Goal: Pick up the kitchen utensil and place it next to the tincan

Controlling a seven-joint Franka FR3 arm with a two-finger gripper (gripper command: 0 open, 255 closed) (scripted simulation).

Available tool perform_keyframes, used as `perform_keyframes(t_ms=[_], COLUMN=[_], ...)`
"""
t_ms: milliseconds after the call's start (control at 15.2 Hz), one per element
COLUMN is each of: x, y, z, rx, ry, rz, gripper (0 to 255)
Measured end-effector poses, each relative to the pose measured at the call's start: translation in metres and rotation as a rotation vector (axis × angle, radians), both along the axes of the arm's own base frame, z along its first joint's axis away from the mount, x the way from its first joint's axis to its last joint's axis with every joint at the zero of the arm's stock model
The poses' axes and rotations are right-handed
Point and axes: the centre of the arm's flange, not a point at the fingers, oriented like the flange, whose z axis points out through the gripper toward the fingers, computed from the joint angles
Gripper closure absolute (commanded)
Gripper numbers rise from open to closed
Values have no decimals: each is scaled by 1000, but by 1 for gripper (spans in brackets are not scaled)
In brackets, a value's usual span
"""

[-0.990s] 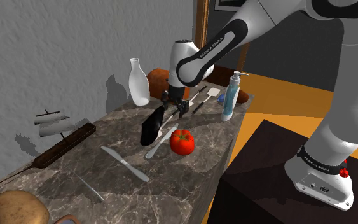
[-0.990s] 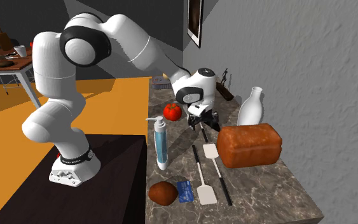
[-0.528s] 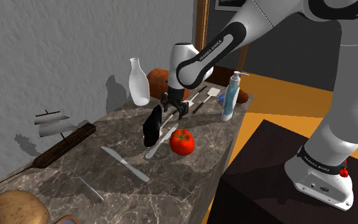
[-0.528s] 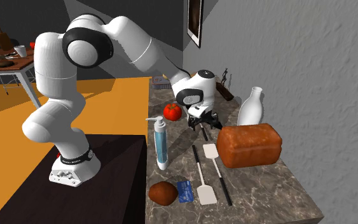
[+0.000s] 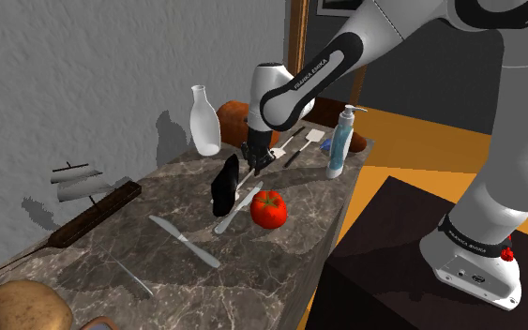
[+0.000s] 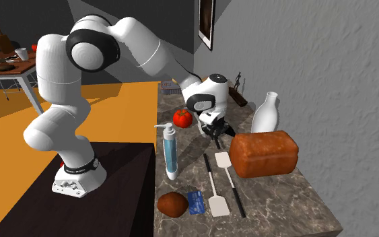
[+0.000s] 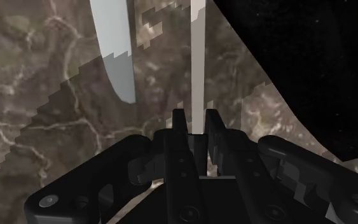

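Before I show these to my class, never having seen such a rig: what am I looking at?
One white robot arm stands on a box. Two pictures come from cameras off to the side of the marble counter; the third looks along the arm's black tool. On the counter are a tomato, a white bottle, a pump bottle, a bread loaf and a black object. The tool's two fingers are shut on the thin pale handle of a utensil, low over the counter.
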Motion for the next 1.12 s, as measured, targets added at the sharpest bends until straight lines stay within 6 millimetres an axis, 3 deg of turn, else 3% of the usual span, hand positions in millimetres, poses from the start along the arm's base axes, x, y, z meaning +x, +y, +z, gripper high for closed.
perform_keyframes(t_ms=[330,1122], x=[0,0], y=[1,0], z=[6,67], rx=[0,0], ry=[0,0], rz=[0,0], gripper=[255,255])
